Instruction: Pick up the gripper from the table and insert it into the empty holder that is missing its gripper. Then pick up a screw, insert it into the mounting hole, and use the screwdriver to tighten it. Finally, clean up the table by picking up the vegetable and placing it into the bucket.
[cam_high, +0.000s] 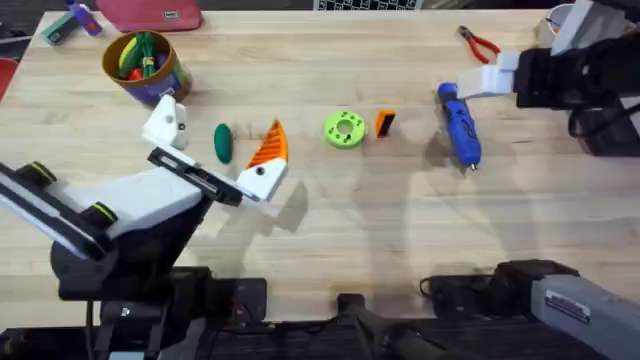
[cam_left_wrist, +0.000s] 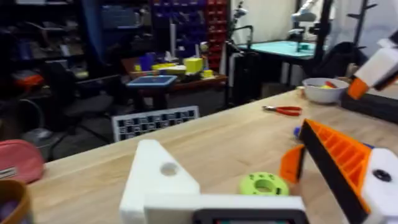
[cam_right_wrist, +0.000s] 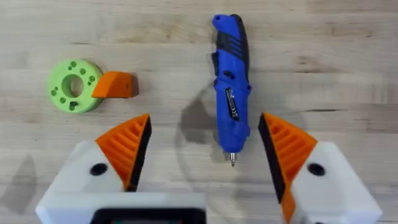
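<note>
The loose orange gripper (cam_high: 385, 122) (cam_right_wrist: 115, 85) (cam_left_wrist: 292, 163) lies on the table beside a lime-green ring (cam_high: 345, 129). My left gripper (cam_high: 220, 133) (cam_left_wrist: 249, 171) is open. One of its fingers is the bare white holder (cam_high: 165, 122) (cam_left_wrist: 155, 180); the other carries an orange tip (cam_high: 270, 148). The dark green vegetable (cam_high: 222, 142) lies between them in the overhead view. My right gripper (cam_high: 497, 78) (cam_right_wrist: 205, 149) hangs open above the blue screwdriver (cam_high: 460, 122) (cam_right_wrist: 231, 87), whose bit points between its orange tips. The bucket (cam_high: 145, 65) stands at the far left with toys inside.
Red-handled pliers (cam_high: 478, 42) (cam_left_wrist: 283, 110) lie at the far right behind the screwdriver. A white bowl (cam_left_wrist: 323, 89) stands beyond them. A pink pouch (cam_high: 150, 12) sits at the far edge behind the bucket. Bare wood fills the near half of the table (cam_high: 400, 230).
</note>
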